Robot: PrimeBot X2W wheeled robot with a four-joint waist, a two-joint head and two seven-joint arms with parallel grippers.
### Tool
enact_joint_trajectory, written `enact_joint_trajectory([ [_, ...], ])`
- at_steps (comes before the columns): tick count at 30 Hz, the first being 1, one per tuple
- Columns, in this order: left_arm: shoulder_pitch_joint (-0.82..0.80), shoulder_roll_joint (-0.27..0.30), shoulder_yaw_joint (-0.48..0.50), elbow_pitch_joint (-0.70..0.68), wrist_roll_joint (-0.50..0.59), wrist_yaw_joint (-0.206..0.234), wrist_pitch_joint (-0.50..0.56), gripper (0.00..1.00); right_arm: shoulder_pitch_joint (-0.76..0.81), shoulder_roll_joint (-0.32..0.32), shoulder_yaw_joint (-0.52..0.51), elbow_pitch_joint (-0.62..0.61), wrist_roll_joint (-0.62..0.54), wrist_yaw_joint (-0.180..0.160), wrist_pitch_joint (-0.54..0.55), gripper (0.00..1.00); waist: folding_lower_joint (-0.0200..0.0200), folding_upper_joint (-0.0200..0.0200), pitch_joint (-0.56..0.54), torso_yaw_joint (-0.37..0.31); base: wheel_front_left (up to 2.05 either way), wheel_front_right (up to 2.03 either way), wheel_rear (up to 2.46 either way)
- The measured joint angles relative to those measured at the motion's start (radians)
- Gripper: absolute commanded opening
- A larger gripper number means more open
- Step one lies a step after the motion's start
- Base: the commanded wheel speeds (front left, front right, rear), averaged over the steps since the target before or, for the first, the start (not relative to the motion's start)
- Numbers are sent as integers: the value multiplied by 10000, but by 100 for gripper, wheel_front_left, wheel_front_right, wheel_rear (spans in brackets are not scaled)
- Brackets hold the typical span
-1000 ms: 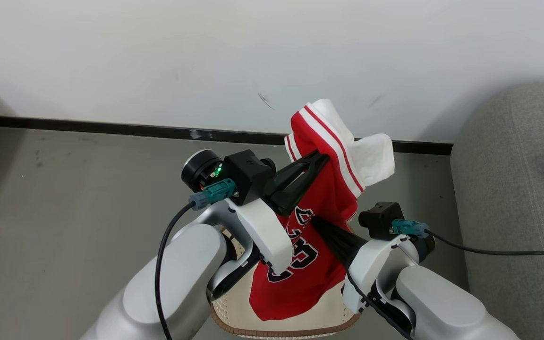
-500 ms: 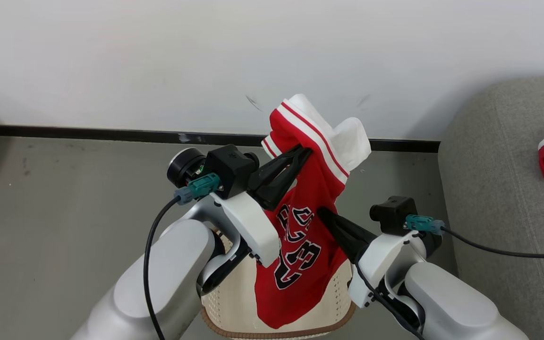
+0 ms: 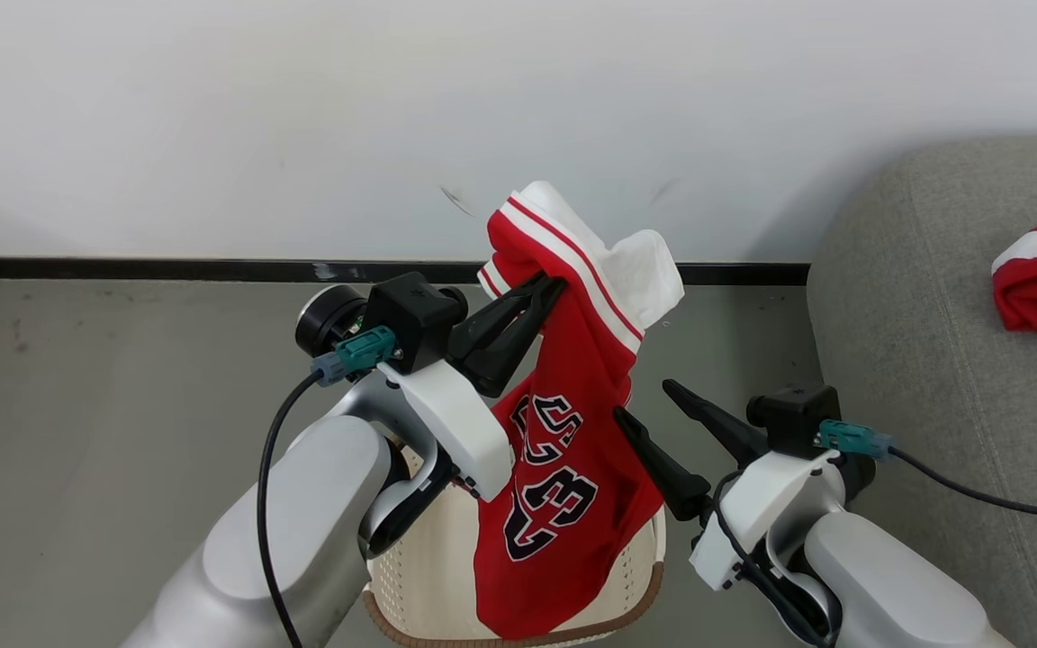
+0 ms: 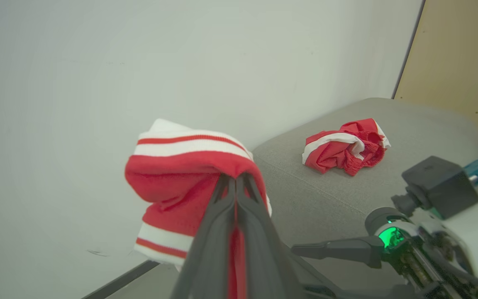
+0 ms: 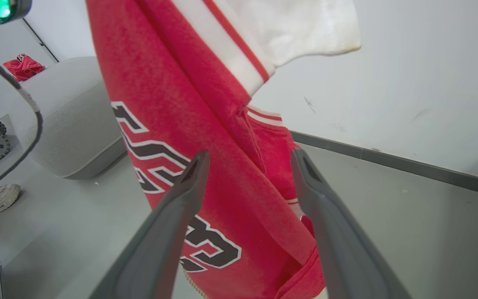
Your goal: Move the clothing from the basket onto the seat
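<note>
My left arm rises from the lower left of the head view, its wrist bent so the left gripper (image 3: 547, 290) points up and to the right. Its two dark fingers are pressed together, pinched on the clothing (image 3: 572, 396). My right arm comes in from the lower right and sits lower. The right gripper (image 3: 644, 400) points up and left, fingers spread wide apart, the inner one just beside the fabric.
</note>
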Motion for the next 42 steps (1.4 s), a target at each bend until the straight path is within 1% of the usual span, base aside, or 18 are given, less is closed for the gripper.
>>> enact_joint_trajectory([
  [7, 1, 67, 128, 165, -59, 15, -79, 0, 376, -198, -539, -548, -272, 0, 2, 100, 0, 0, -12, -165, 0, 0, 0],
  [17, 0, 192, 351, 355, -73, 82, -190, 0, 1072, -368, -1586, -1448, -696, 0, 0, 100, 0, 0, -15, -423, 0, 0, 0],
  [22, 0, 280, 449, 481, -90, 86, -267, 0, 1479, -383, -2326, -1983, -953, 0, 0, 100, 0, 0, -7, -586, 0, 0, 0],
  [28, 0, 322, 514, 548, -159, 163, -351, 0, 1887, -405, -3126, -2314, -1183, 0, 0, 100, 0, 0, -22, -747, 0, 0, 0],
  [31, 0, 328, 525, 568, -161, 169, -355, 0, 1985, -428, -3354, -2418, -1239, 0, 0, 100, 0, 0, -34, -794, 0, 0, 0],
  [39, 33, 345, 583, 731, -167, 169, -451, 0, 2310, -539, -4518, -2807, -1427, 0, 0, 100, 0, 0, -112, -907, 0, 0, 0],
  [42, 34, 339, 583, 765, -232, 169, -453, 0, 2450, -566, -4807, -2888, -1555, 0, 0, 100, 0, 0, -140, -907, 0, 0, 0],
])
